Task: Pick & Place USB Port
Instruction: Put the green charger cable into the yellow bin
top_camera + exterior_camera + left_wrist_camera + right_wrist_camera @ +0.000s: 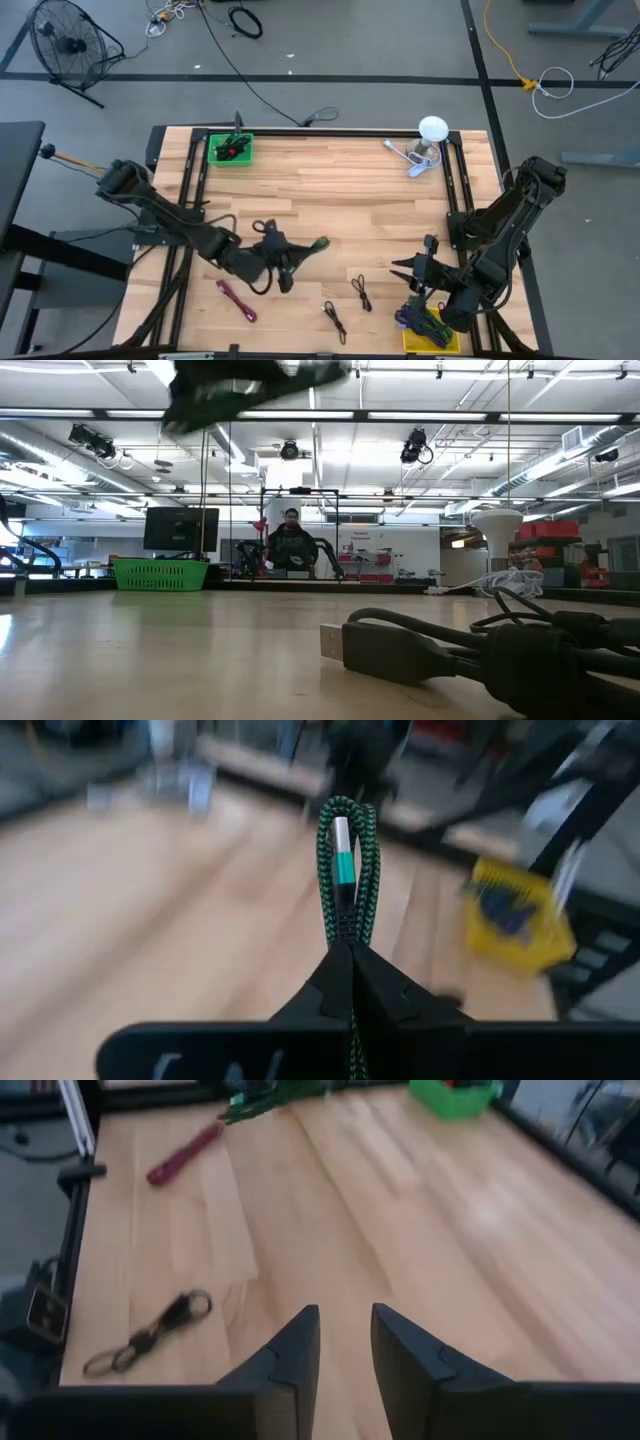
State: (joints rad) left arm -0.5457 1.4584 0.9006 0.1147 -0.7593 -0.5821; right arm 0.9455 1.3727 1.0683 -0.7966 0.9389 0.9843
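The tabletop (330, 190) is made of pale wooden planks set in a dark metal frame, standing on a grey floor crossed by dark tape lines and loose cables. A round fan (62, 42) stands on the floor beyond the far left corner.

The left hand (292, 262) is over the middle of the tabletop, its fingers (385, 992) pressed tight together on a folded green braided USB cable (347, 870), whose silver plug shows inside the loop in the left wrist view. In the high view the green cable sticks out to the right of that hand.

The right hand (408, 268) hovers near the right front of the tabletop, its fingers (293, 1352) a narrow gap apart and holding nothing. Just in front of it, at the near right edge, sits a yellow basket (437, 340) with dark cables in it.

A green basket (231, 150) sits at the far left corner with something dark and red inside. A white lamp-like object (430, 135) stands at the far right corner.

Lying loose along the near side are a pink cable (237, 299) on the left and two black cables (335, 320), (361, 292) towards the middle. One black cable with a USB plug (470, 650) lies close to the low camera.

In the low view the room behind is a large workshop with ceiling strip lights, a monitor (181, 528), and a seated person (292, 543) far behind the tabletop.
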